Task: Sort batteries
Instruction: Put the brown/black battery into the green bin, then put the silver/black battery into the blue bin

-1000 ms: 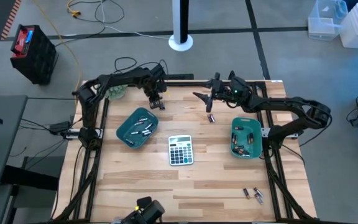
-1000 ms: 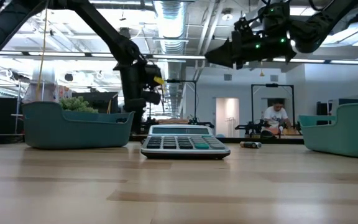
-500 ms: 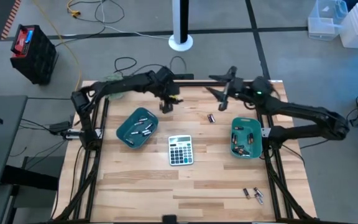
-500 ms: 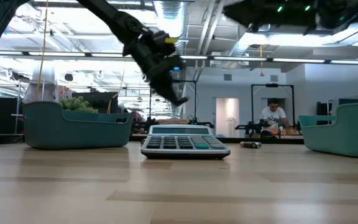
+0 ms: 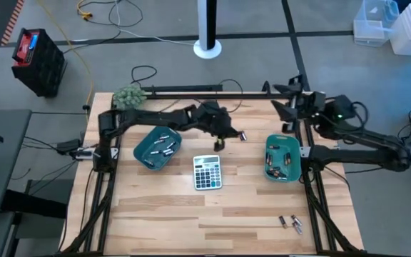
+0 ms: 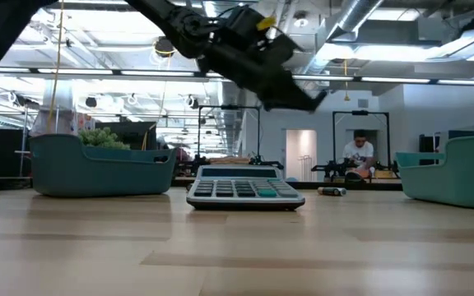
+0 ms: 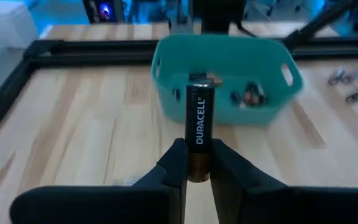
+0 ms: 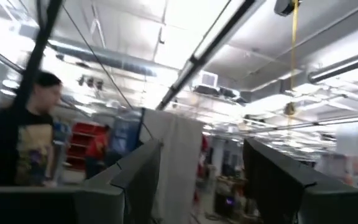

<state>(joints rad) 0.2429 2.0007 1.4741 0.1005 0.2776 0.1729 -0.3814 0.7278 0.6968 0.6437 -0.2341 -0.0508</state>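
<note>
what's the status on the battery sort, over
Left gripper shut on black copper-ended Duracell battery, above table centre. Right gripper open, raised at far right edge. Nothing blocking teal plastic tray ahead.

Open right end effector (image 8: pixel 197 174) against ceiling lights; person (image 8: pixel 17 134) beside it.

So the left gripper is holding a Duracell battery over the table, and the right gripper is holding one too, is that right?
Not quite. The left gripper does hold a Duracell battery, as the left wrist view shows. The right gripper holds nothing, though: the right wrist view shows its fingers apart with only the room's ceiling between them, and in the high view it is raised at the table's far right corner.
</note>
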